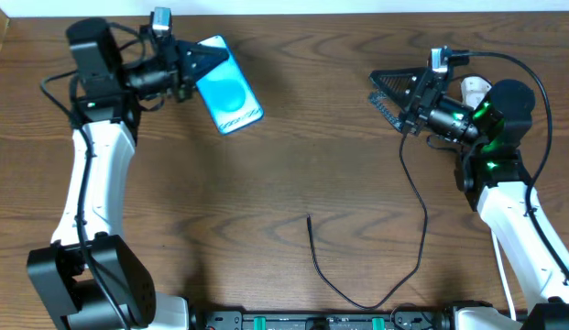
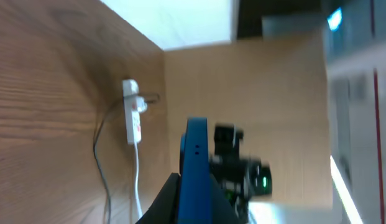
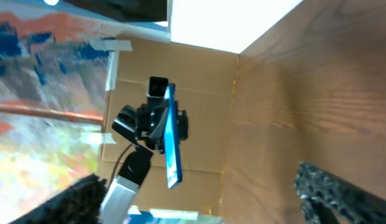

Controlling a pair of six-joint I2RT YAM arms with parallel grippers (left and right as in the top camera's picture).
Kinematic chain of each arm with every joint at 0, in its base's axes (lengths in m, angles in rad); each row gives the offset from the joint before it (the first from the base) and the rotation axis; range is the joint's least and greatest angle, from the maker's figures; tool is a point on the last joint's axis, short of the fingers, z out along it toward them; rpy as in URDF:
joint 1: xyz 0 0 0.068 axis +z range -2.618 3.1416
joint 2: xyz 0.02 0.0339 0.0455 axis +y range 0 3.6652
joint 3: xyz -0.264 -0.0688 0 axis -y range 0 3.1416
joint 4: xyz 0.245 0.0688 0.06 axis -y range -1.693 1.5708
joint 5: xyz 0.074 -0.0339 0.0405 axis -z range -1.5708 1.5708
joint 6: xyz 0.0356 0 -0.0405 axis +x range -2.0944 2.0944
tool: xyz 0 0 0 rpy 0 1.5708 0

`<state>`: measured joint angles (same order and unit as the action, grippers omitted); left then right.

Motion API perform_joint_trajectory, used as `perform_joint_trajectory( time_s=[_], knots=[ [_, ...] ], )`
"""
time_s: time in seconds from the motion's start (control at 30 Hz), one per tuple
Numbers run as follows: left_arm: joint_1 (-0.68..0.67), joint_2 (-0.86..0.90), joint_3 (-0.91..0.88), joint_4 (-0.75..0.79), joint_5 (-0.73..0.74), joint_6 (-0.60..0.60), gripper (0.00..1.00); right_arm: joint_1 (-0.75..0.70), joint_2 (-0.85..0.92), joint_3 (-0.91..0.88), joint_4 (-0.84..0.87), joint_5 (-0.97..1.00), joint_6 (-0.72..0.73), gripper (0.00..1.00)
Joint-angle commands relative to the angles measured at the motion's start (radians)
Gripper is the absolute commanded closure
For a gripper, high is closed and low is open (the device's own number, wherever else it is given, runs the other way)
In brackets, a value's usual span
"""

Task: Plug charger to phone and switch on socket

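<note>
My left gripper [image 1: 200, 64] is shut on the phone [image 1: 229, 95] and holds it up at the back left, with its blue-cyan screen showing. In the left wrist view the phone [image 2: 196, 158] stands edge-on between the left gripper's fingers [image 2: 196, 202]. My right gripper [image 1: 388, 92] is open and empty at the back right, and its fingers [image 3: 205, 205] are wide apart. The charger [image 1: 423, 215] runs from near the right gripper down the table, and its plug tip [image 1: 309, 218] lies free near the middle front. The socket [image 1: 474, 89] is mostly hidden behind the right arm; it shows in the left wrist view [image 2: 132, 112].
The phone and left arm show in the right wrist view [image 3: 171, 140]. A white wall [image 3: 199, 81] stands beyond the table's far edge. A white lead [image 2: 138, 180] and the thin dark cable [image 2: 101, 155] run from the socket.
</note>
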<state>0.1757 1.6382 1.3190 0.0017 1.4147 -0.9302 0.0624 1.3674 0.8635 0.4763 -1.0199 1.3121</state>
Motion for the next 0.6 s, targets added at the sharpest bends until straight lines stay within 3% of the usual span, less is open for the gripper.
perform_joint_trajectory(
  time_s=[0.0, 0.1, 0.23, 0.43, 0.57],
  knots=[
    [0.041, -0.01, 0.013, 0.003, 0.158, 0.13, 0.93, 0.032, -0.008, 0.028, -0.004, 0.039, -0.074, 0.01],
    [0.064, -0.009, 0.013, 0.004, 0.158, 0.138, 0.93, 0.051, -0.008, 0.064, -0.094, 0.061, -0.109, 0.01],
    [0.078, -0.009, 0.012, 0.003, 0.158, 0.153, 0.93, 0.094, -0.008, 0.184, -0.41, 0.153, -0.252, 0.01],
    [0.077, -0.009, 0.012, 0.003, 0.158, 0.172, 0.93, 0.232, -0.008, 0.383, -0.916, 0.469, -0.47, 0.01],
    [0.077, -0.009, 0.012, 0.003, 0.156, 0.172, 0.93, 0.353, -0.003, 0.396, -1.076, 0.671, -0.511, 0.01]
  ],
)
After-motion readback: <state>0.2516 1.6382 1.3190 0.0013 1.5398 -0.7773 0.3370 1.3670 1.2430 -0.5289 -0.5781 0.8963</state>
